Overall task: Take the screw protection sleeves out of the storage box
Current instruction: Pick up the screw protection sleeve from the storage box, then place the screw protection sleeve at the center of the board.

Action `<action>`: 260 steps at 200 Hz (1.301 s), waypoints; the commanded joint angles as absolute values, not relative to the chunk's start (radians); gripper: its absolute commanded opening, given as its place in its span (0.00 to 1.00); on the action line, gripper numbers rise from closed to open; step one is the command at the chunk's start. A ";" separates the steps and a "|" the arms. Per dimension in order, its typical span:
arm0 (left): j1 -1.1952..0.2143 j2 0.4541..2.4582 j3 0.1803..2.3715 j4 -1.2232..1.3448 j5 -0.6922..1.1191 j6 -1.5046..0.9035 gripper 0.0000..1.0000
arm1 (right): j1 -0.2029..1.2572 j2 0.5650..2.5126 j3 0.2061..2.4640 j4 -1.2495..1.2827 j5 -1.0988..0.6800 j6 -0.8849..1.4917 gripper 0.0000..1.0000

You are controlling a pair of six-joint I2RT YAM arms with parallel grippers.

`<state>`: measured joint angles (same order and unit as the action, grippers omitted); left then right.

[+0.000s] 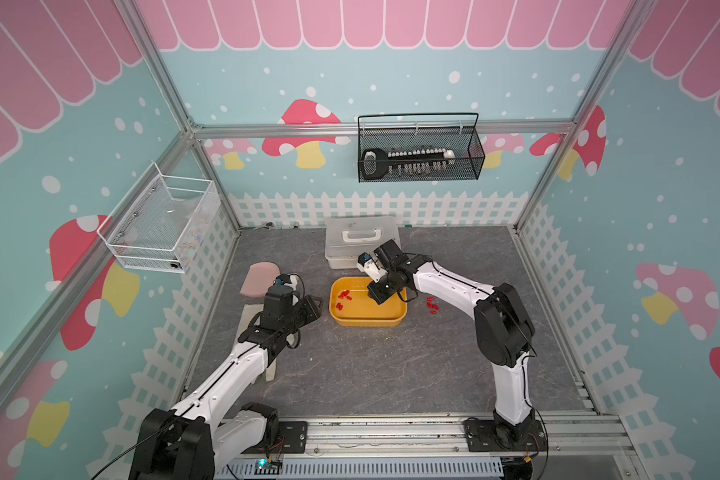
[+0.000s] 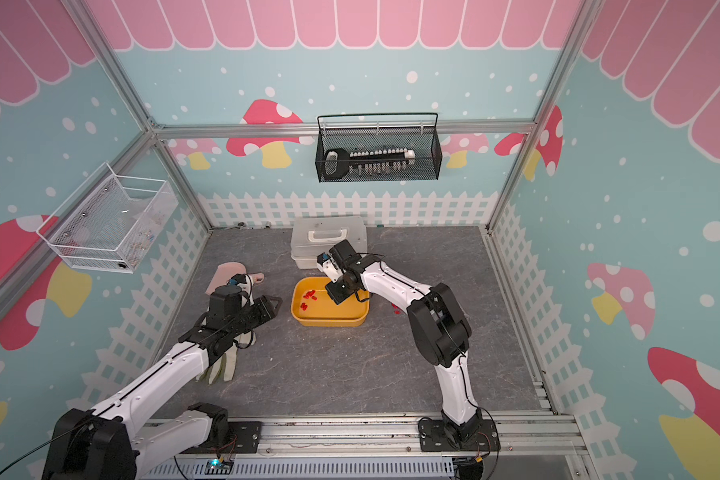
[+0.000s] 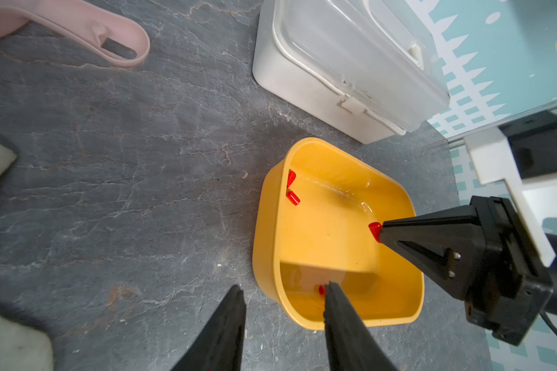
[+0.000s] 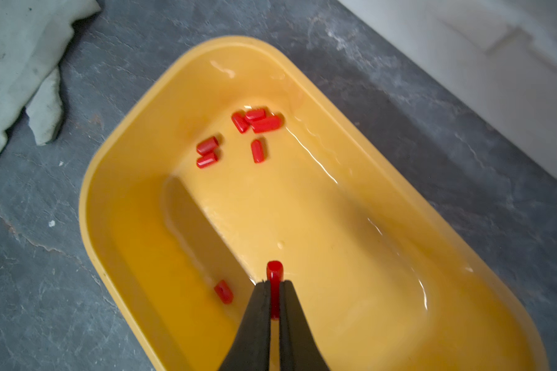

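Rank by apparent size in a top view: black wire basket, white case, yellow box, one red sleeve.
1. black wire basket, though nearer the camera
2. white case and yellow storage box, about alike
3. red sleeve

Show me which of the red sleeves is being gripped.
The sleeve pinched in the right end effector, poking out past its tips. The seven others seen in the yellow tub lie loose on its floor.

Mushroom-print booth, grey slate-look floor [image 1: 371, 374].
Teal walls [image 1: 391, 83] w/ pink scallop trim, white picket border [image 1: 375, 208]; black wire basket [image 1: 420, 153] on back wall, well beyond right gripper fingers [image 3: 431, 231]; white mesh basket [image 1: 159, 224] on side wall.
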<state>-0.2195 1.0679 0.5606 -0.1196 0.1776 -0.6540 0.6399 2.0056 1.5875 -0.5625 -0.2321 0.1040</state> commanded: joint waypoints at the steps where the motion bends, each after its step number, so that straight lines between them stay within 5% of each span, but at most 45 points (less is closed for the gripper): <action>1: -0.231 1.037 0.534 -0.144 0.150 -0.673 0.43 | 0.587 1.910 1.503 -0.500 -0.283 0.139 0.11; 91: -0.304 1.017 0.525 -0.142 0.090 -0.702 0.43 | 0.334 1.644 1.210 -0.476 -0.340 0.167 0.12; 260: -0.445 1.103 0.595 -0.161 0.018 -0.697 0.43 | 0.146 1.751 1.079 -0.388 -0.341 0.150 0.12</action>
